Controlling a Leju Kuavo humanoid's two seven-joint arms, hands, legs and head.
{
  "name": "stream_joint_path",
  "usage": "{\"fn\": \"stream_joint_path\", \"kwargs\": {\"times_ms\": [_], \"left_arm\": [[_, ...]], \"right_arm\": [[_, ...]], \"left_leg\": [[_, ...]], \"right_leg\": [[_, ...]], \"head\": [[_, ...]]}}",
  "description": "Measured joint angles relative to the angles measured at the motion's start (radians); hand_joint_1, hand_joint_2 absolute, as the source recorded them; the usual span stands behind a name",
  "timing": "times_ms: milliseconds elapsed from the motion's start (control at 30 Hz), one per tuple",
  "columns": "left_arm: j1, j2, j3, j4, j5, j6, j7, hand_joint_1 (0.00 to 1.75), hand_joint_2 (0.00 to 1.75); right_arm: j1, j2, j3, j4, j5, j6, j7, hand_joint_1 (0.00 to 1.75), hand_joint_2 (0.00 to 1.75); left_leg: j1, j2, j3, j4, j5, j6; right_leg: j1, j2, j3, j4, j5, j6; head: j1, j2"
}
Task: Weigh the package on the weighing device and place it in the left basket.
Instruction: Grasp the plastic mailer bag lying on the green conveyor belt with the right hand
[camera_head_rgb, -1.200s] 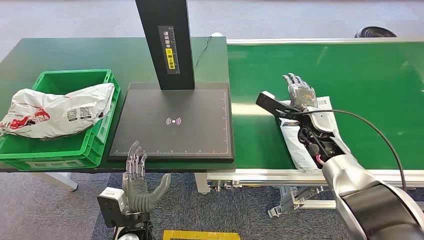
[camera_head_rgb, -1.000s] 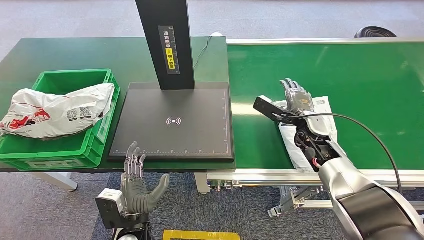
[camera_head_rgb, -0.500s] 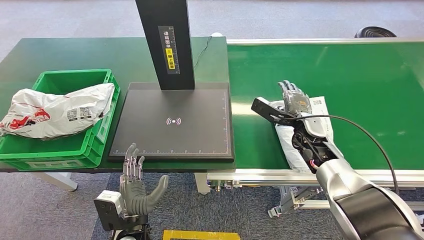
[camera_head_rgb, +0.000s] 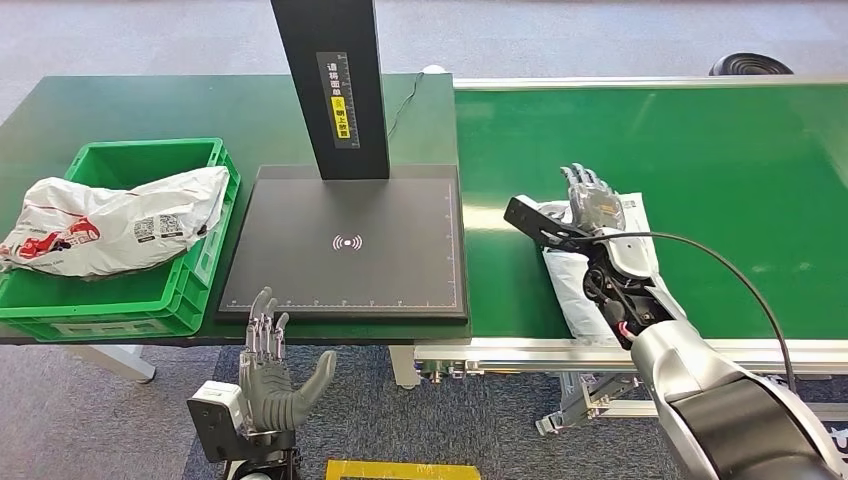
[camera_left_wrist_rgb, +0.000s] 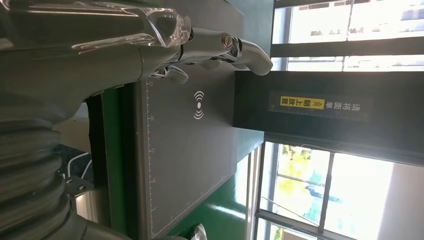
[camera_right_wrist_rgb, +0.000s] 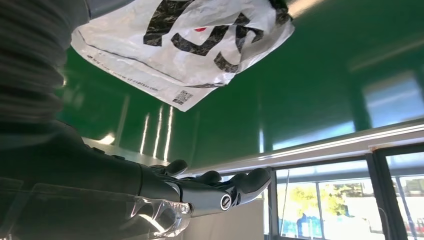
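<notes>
On the green belt (camera_head_rgb: 700, 140) with the white package (camera_head_rgb: 570, 280): right hand (camera_head_rgb: 592, 202), fingers spread flat on it, gripping nothing. Pick-up step; next, a closed grasp, then the scale (camera_head_rgb: 345, 245). Left hand (camera_head_rgb: 270, 375) open, idle at the worktop's near edge.

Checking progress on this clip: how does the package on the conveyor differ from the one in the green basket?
The conveyor package lies flat on the belt under the right hand; the basket package sits crumpled, overhanging the basket rim, untouched. The basket package shows red print; the conveyor package's is mostly black. Both are white plastic mailers.
</notes>
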Motion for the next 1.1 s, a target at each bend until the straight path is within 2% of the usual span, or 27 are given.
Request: {"fn": "stream_joint_path", "kwargs": {"times_ms": [367,700,1100], "left_arm": [[0.010,0.003,0.000,-0.009,0.006,0.012,0.000,0.00,1.75],[0.019,0.007,0.000,-0.022,0.012,0.019,0.000,0.00,1.75],[0.018,0.007,-0.007,-0.022,0.017,0.018,0.000,0.00,1.75]], "right_arm": [[0.004,-0.045,-0.040,0.006,-0.002,0.006,0.028,0.00,1.75],[0.062,-0.081,-0.088,0.014,-0.022,-0.015,0.049,0.00,1.75],[0.155,-0.070,-0.143,0.014,-0.059,-0.037,-0.002,0.00,1.75]], "left_leg": [[0.000,-0.001,0.000,0.000,0.000,0.000],[0.000,-0.001,0.000,0.000,0.000,0.000],[0.000,-0.001,-0.001,0.000,0.000,0.000]], "right_leg": [[0.000,-0.002,0.000,0.000,0.000,0.000],[0.000,-0.002,0.000,0.000,0.000,0.000],[0.000,-0.002,0.000,0.000,0.000,0.000]], "head": [[0.000,0.000],[0.000,0.000],[0.000,0.000]]}}
